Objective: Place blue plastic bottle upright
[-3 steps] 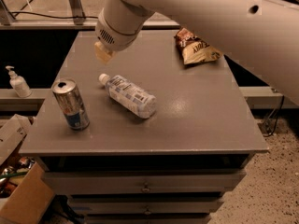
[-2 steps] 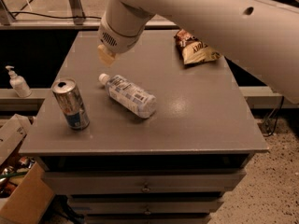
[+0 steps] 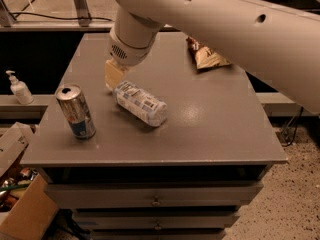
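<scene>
The blue plastic bottle (image 3: 141, 104) lies on its side on the left half of the table, its long axis running from upper left to lower right, so it is not yet upright. The step in hand looks like the approach for a grasp.

The white arm (image 3: 225, 24) crosses the top of the view from the right and bends down toward the bottle's upper-left end. The grey table (image 3: 210, 119) is broad, with drawers (image 3: 155, 196) below its front edge. The bottle sits well in from every edge. The widest bare surface is to its right and in front, which is where I would stand it.

A cardboard box (image 3: 25, 214) sits on the floor at the lower left, out of the way. A snack bag (image 3: 207, 56) lies near the far right part of the table, well apart from the bottle. A drink can (image 3: 76, 111) stands upright near the left edge, beside the bottle but not touching it. It is the closest thing that could be knocked over, so swinging the bottle up to the left is the riskier way.

The gripper (image 3: 113, 75) hangs right at the bottle's upper-left end and hides the cap. I cannot tell whether it is open, closed or already holding the bottle. The next move probably calls for a firm hold near that end. Then lift and turn the base down toward the bare area, and release only once the base sits flat. A pump bottle (image 3: 19, 87) stands on a ledge off the table to the left.
</scene>
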Motion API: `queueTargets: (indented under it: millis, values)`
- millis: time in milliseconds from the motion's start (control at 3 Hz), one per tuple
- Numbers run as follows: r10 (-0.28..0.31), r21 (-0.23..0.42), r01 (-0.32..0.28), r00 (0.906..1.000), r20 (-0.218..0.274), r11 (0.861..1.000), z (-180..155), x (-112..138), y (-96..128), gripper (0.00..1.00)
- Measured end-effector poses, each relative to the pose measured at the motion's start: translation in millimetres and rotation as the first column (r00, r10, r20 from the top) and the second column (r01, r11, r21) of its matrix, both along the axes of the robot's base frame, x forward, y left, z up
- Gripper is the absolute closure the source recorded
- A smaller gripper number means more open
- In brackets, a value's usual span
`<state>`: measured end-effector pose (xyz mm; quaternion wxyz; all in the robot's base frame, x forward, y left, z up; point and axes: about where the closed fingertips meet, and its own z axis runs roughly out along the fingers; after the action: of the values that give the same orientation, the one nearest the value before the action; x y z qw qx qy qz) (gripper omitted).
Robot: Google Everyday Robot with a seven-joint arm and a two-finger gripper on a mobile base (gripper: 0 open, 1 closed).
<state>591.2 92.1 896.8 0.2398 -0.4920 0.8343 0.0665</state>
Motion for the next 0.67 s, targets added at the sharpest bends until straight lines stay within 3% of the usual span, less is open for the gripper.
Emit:
queueTargets:
  millis: [333, 667]
  values:
    - [0.023, -0.020, -0.024, 0.9994, -0.024, 1.000, -9.7, -11.9, 4.8, 0.00]
    - [0.052, -0.044, -0.053, 0.9980, -0.038, 0.998, -17.1, -21.6, 12.3, 0.00]
